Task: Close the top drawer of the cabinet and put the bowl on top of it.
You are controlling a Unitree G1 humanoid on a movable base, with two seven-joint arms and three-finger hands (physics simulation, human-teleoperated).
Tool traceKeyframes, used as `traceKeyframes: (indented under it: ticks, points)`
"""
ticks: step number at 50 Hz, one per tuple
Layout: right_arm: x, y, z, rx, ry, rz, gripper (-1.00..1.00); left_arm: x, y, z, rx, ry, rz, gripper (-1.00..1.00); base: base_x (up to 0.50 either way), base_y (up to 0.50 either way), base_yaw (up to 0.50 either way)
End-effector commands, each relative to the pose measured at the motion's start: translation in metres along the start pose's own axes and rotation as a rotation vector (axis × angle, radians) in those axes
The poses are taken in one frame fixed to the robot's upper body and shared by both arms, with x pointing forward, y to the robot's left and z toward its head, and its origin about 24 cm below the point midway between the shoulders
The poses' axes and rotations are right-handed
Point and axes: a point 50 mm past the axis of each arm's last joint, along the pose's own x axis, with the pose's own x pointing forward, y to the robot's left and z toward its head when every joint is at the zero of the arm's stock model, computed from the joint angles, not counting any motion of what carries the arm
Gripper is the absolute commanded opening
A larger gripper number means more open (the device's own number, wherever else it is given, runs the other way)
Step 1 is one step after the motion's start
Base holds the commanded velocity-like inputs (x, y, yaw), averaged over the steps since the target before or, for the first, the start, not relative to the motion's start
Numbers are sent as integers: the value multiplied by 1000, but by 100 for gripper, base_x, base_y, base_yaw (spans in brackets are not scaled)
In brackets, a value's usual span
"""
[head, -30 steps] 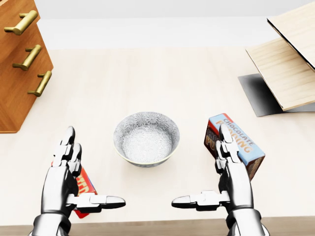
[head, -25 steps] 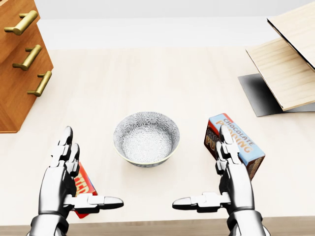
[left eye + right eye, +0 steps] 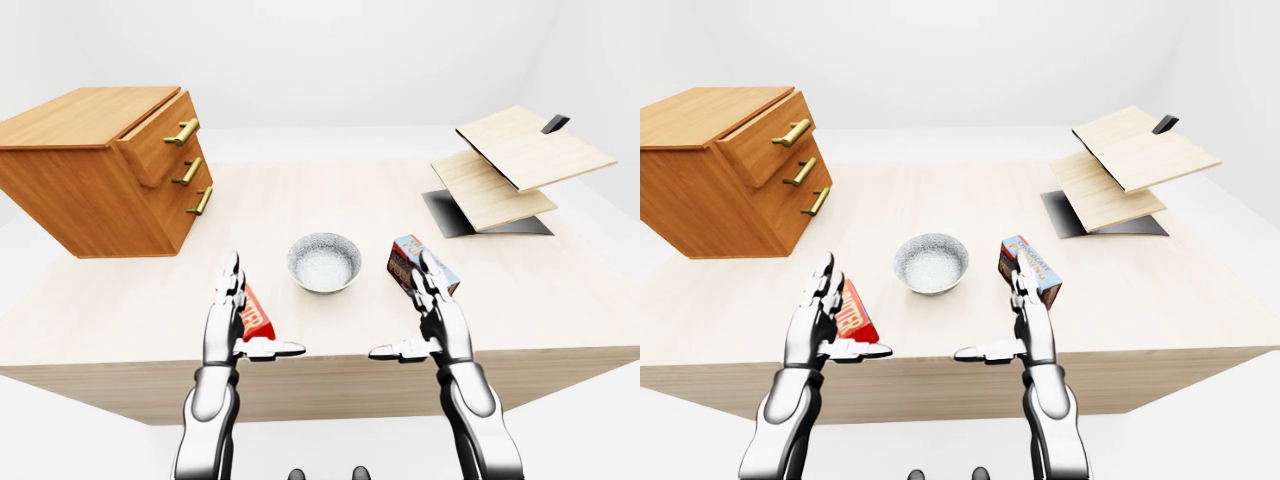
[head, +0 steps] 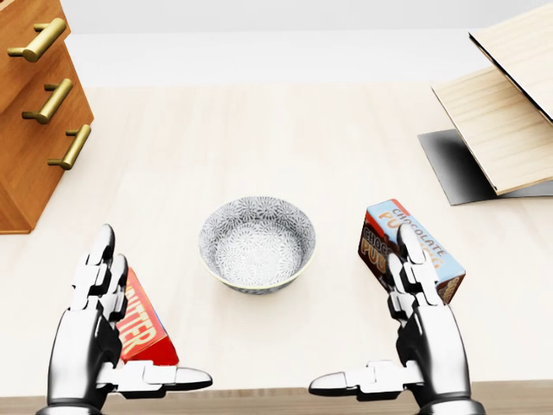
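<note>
The bowl (image 4: 257, 245) sits on the table (image 4: 259, 130), well apart from the cabinet (image 3: 95, 195), whose top drawer (image 3: 155, 140) juts open. The left hand (image 4: 86, 337) and right hand (image 4: 428, 333) flank the bowl, fingers spread apart and empty, likely framing a two-handed lift.

A bare, staged test room, not a lived-in home: blank white walls (image 3: 330, 60) surround one pale wooden table (image 3: 330, 200). On it stand household props: a small wooden cabinet (image 3: 90, 180) with brass handles (image 3: 182, 131), a patterned bowl (image 3: 324, 262), a butter box (image 4: 147, 328), a chocolate pudding box (image 4: 380, 229) and a slanted wooden rack (image 3: 510, 165).
</note>
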Motion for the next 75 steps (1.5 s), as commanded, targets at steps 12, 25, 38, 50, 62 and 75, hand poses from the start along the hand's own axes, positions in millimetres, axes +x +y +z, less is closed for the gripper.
traceKeyframes:
  ticks: [12,25,38,50,62,75]
  points:
    - [-28,-4,24,21,-82,0,100,-29,-2,23,12,-70,-10,100,0,0,0]
    - [-31,-5,26,28,-92,10,100,-29,-3,23,16,-68,-13,100,12,0,0]
    - [-32,-5,26,28,-104,20,100,-28,-3,21,19,-67,-18,100,41,0,0]
    - [-32,-4,26,30,-103,19,100,-28,-3,22,16,-68,-19,100,45,0,0]
    - [-29,-5,24,42,-98,31,100,-28,-3,22,16,-68,-19,100,15,0,0]
    - [-31,-6,25,30,-113,16,100,-28,-4,22,18,-68,-22,100,0,0,0]
